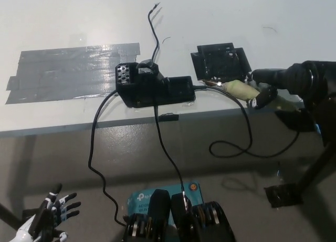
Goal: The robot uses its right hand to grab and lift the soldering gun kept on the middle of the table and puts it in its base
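- White tabletop [63, 21] fills the upper part of our head view, with a patch of grey tape [68, 73] on its left and bare floor below its front edge.
- Our black right hand [273, 84] reaches in from the right and its fingers are open on either side of the soldering gun [239, 88] at the table's front edge, right of centre.
- Only the gun's pale handle and a thin metal tip show; it lies roughly level, long axis running left to right, tip pointing left toward the black base [152, 87].
- The tip sits just beside the base's right end, and a black cable [236, 142] hangs from the gun below the table edge.
- We judge the grab not done yet; the seating in the base looks unfinished.
- Our white left hand [47, 218] rests low at the lower left, fingers spread, holding nothing.
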Robot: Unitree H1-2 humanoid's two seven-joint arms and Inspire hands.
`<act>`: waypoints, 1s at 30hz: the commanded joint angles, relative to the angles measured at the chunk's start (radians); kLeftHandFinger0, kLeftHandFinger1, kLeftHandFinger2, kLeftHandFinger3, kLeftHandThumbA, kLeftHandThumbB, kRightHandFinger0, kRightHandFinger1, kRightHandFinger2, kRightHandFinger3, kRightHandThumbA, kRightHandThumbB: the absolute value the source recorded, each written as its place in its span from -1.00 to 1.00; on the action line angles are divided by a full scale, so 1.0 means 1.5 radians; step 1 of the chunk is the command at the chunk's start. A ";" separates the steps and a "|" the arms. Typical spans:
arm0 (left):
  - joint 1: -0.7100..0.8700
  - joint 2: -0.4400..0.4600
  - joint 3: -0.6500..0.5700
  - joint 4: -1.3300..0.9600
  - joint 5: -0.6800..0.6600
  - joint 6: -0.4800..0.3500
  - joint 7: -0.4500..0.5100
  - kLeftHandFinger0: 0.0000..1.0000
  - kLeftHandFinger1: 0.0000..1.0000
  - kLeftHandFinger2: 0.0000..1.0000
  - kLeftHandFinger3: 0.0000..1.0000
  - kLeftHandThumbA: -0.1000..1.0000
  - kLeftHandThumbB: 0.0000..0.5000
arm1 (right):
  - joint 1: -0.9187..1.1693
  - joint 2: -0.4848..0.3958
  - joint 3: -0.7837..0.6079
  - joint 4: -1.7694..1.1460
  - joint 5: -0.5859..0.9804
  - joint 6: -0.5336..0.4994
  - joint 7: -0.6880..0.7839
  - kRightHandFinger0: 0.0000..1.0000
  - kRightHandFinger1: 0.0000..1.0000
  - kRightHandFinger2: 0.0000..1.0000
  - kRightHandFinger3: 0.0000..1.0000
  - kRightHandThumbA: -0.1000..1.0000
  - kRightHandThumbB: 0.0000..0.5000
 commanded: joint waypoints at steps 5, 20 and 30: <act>0.002 0.016 0.004 -0.015 0.004 -0.026 -0.026 1.00 1.00 1.00 1.00 1.00 -0.44 | 0.009 -0.029 0.023 -0.019 -0.103 -0.016 -0.156 1.00 1.00 1.00 1.00 -0.19 0.33; -0.007 0.015 -0.006 -0.027 0.010 -0.039 -0.034 1.00 1.00 1.00 1.00 1.00 -0.33 | 0.033 0.003 0.027 -0.011 -0.151 0.000 -0.274 1.00 1.00 1.00 1.00 -0.16 -0.06; -0.032 0.014 -0.016 -0.032 0.020 -0.031 -0.038 1.00 1.00 1.00 1.00 1.00 -0.22 | 0.028 0.013 0.001 -0.010 -0.098 -0.025 -0.216 -0.77 -0.70 -0.25 1.00 -0.51 0.11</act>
